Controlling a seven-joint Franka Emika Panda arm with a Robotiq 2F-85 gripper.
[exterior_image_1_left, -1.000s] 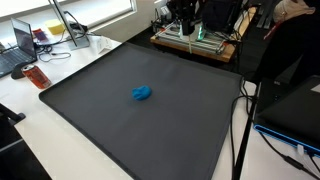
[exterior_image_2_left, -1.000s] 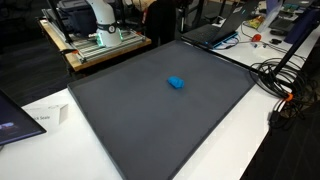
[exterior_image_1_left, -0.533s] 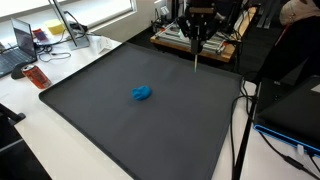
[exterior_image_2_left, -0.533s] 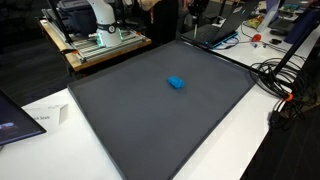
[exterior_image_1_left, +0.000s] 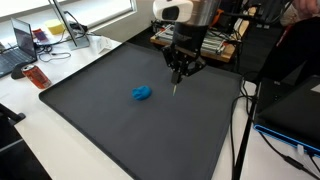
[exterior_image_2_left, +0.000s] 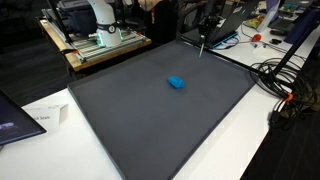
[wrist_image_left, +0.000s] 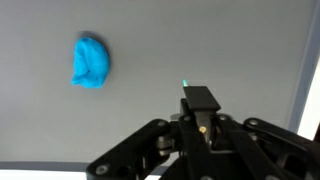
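— What is the gripper (exterior_image_1_left: 179, 72) doing?
— It is pinching its jaws tight on a thin rod (exterior_image_1_left: 176, 86), hanging over the black mat (exterior_image_1_left: 120, 130).
— And the blue lump (exterior_image_1_left: 143, 94)?
— It is lying mid-mat, apart from the rod's tip; in the wrist view it is sitting up and to the left.

A blue lump (exterior_image_2_left: 176, 83) lies on the dark mat (exterior_image_2_left: 120, 125), gripper (exterior_image_2_left: 203, 34) well apart over the mat.

Blue lump (exterior_image_1_left: 143, 94), grey mat (exterior_image_1_left: 100, 120), black gripper (wrist_image_left: 200, 98)
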